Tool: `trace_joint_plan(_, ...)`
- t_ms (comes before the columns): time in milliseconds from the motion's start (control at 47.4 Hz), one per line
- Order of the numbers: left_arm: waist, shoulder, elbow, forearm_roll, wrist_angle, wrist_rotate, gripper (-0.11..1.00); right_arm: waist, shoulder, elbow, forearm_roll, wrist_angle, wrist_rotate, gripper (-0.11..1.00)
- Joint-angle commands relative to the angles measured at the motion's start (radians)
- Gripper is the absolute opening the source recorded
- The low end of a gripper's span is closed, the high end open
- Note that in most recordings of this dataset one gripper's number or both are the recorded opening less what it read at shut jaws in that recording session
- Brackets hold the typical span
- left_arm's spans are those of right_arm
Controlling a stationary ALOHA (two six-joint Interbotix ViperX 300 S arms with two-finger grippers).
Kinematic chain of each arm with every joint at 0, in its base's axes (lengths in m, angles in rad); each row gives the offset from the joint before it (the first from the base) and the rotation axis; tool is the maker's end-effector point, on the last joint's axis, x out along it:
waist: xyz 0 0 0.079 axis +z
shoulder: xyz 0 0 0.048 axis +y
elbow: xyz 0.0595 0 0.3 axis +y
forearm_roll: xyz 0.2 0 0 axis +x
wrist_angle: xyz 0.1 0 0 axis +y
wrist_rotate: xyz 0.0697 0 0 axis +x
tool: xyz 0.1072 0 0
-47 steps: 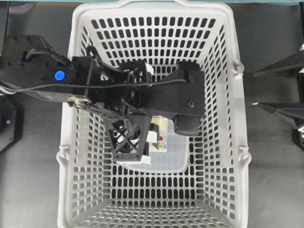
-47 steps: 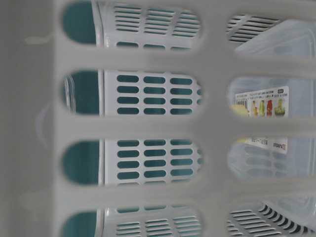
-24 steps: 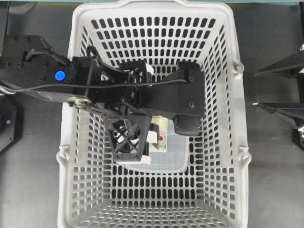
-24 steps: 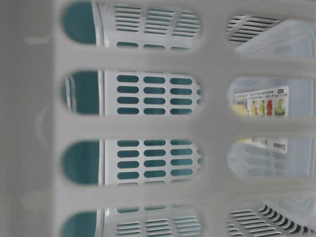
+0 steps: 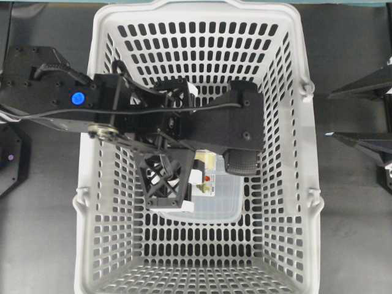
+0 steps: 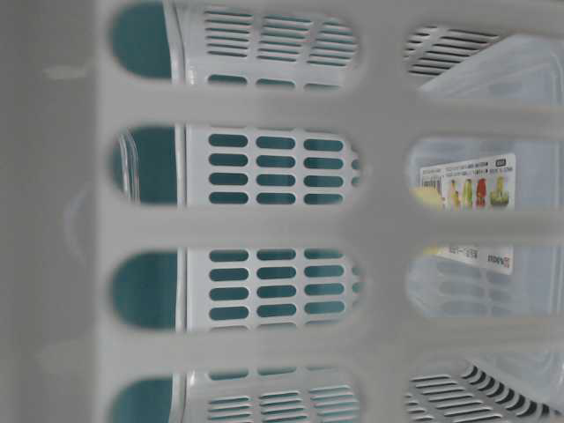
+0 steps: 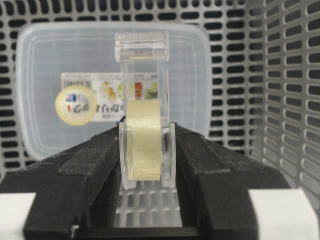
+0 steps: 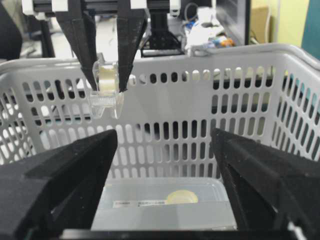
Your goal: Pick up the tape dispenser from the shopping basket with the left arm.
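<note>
The tape dispenser [image 7: 147,145] is a small clear plastic holder with a pale roll of tape and a toothed cutter at its far end. My left gripper [image 7: 147,155] is shut on it, one pad on each flat side of the roll. In the right wrist view the left gripper [image 8: 106,75] holds the dispenser [image 8: 106,87] high inside the light-grey shopping basket [image 5: 303,184], near rim height. In the overhead view the left arm [image 5: 122,110] reaches over the basket and hides the dispenser. My right gripper [image 5: 361,116] is open and empty outside the basket.
A clear lidded plastic box [image 5: 220,199] with a cream-yellow round sticker and a printed label lies on the basket floor below the dispenser; it also shows in the left wrist view [image 7: 65,65] and the right wrist view [image 8: 165,207]. Slotted basket walls [image 7: 285,75] stand close on all sides.
</note>
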Motion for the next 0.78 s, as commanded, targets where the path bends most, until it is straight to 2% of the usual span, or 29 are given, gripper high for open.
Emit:
trace_joint_plan(0, -0.003, -0.017, -0.009, 0.003, -0.005, 0.0, 0.28, 0.0, 0.002, -0.008, 0.002, -0.008, 0.002, 0.73)
trace_joint_plan(760, -0.011, -0.017, -0.009, 0.005, -0.003, 0.0, 0.28, -0.002, 0.002, -0.006, 0.003, -0.008, 0.002, 0.73)
